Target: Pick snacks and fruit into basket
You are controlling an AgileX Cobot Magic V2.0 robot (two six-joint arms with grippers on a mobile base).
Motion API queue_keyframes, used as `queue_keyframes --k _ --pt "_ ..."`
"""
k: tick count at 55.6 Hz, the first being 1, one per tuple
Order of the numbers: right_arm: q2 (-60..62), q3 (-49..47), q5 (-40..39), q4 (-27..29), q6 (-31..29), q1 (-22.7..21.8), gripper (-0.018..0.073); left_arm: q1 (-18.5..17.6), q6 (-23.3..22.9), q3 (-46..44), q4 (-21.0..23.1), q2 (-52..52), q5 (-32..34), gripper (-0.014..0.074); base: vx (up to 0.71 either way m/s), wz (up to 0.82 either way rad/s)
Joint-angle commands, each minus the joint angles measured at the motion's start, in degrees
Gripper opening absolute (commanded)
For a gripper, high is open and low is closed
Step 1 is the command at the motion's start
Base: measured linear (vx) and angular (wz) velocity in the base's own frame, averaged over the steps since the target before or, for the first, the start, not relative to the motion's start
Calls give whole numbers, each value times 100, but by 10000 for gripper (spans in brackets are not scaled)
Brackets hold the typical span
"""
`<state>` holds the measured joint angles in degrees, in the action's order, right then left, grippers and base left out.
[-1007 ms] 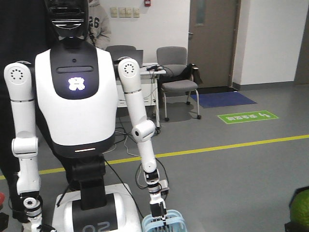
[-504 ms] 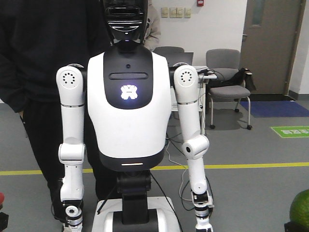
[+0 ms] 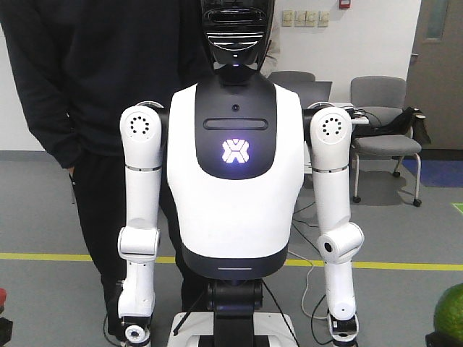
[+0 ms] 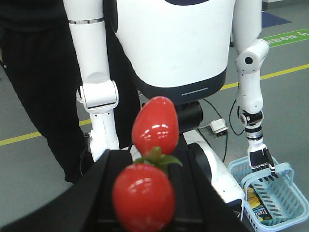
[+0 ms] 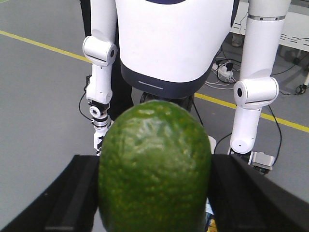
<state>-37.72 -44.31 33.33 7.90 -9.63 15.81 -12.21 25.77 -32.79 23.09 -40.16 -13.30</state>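
- Exterior front-facing view: a white-and-black humanoid robot stands facing the camera, just in front of a person in dark clothing. Its forearms are cut off by the bottom edge, so the basket does not appear here. A green sliver at the lower right edge and a red one at the lower left edge are probably the held fruit, but they are too cropped to confirm.
- Left wrist-mounted view: the left gripper has its jaws clamped on a pair of glossy red strawberry-shaped fruit, stacked one above the other. To the far right, a pale blue plastic lattice basket hangs from the humanoid's hand by its handle. A printed snack pouch lies inside, partly hidden by the basket wall.
- Right wrist-mounted view: the right gripper has its jaws pressed against both sides of a green pebbled-skin round fruit. The fruit fills the lower middle of the frame and blocks the basket.
- Step in hand (a judgement): both fruits are grasped and in transport. The next move calls for carrying one gripper over the basket opening, clear of the handle and the humanoid's hand, then parting the jaws.
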Motion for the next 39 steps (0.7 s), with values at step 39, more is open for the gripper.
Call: queue_keyframes --k 39 --pt "19 -158 -506 4 -41 -18 -9 21 -32 -172 89 40 442 -6 4 -2"
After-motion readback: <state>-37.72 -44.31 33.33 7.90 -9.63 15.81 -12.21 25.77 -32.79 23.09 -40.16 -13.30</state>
